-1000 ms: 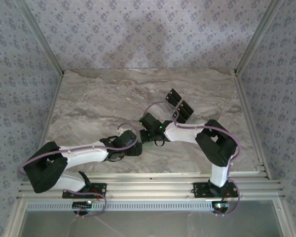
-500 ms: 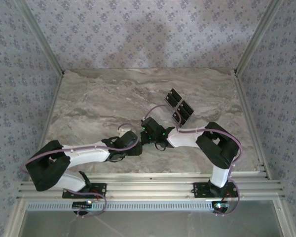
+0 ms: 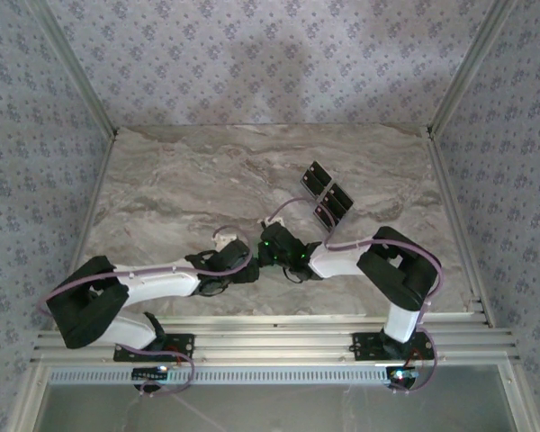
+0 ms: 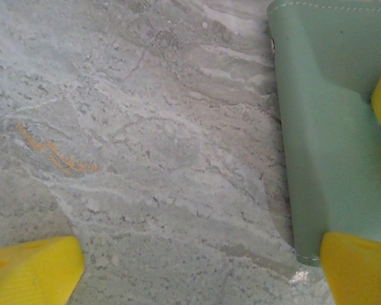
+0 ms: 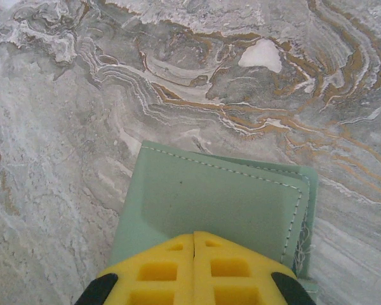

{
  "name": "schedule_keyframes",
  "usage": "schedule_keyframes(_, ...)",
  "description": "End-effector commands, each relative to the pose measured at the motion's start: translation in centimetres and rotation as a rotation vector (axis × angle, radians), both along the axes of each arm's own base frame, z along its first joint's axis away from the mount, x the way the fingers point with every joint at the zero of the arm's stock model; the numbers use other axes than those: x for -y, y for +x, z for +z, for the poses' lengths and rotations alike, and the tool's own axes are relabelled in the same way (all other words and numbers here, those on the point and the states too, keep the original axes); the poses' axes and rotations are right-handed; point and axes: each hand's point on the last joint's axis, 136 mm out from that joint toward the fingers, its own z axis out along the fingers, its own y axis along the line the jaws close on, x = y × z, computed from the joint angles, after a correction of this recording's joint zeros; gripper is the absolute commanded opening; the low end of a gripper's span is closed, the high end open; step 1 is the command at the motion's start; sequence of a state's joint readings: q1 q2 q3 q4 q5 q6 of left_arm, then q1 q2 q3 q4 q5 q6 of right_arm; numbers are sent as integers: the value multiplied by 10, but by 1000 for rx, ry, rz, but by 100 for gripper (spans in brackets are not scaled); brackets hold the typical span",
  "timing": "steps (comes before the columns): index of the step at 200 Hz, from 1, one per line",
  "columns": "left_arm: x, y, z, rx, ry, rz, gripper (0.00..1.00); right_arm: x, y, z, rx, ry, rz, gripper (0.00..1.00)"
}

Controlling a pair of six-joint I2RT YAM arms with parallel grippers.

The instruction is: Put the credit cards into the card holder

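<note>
On the marble table (image 3: 162, 180), two arms are met near the middle, the left arm (image 3: 153, 283) and the right arm (image 3: 342, 259). One holder (image 5: 216, 197), pale green and stitched, is laid flat between their grippers, near the table's centre. Four dark cards (image 3: 316, 177), as far as can be counted, are laid in two adjoining pairs beyond the right arm, well apart from the holder.

The right gripper (image 5: 193, 251) is closed, its yellow fingers meeting over the holder's near edge; whether a flap is pinched cannot be told. The left gripper (image 4: 197, 273) is spread wide, and one finger is set against the holder's corner.

Several faults can be expected from here. The holder may be pushed across the smooth stone if it is pressed from one side only. A thin flap may be lost from closed fingers. The grippers are close together, so contact between them is possible.
</note>
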State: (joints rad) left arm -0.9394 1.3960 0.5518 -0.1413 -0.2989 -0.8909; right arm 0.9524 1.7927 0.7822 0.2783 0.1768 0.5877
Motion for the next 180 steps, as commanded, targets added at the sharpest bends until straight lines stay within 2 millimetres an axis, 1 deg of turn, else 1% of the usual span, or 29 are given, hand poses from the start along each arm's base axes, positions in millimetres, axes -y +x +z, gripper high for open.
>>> schedule_keyframes(1,1,-11,-23,-62,-39,7,99,137,-104,-120,-393,-554,-9,0)
schedule_keyframes(37,-3,-9,-16,-44,-37,23,99,145,-112,-127,-378,-578,-37,0)
schedule_keyframes(62,-6,-8,-11,-30,-40,35,99,153,-117,-129,-359,-606,-61,0)
schedule_keyframes(93,-11,-9,-8,-25,-37,51,99,158,-122,-129,-345,-621,-79,0)
schedule_keyframes(164,-37,-12,-8,-50,23,132,99,162,-129,-124,-308,-639,-88,0)
schedule_keyframes(180,-38,-12,-8,-53,26,135,99,164,-136,-135,-322,-660,-77,0)
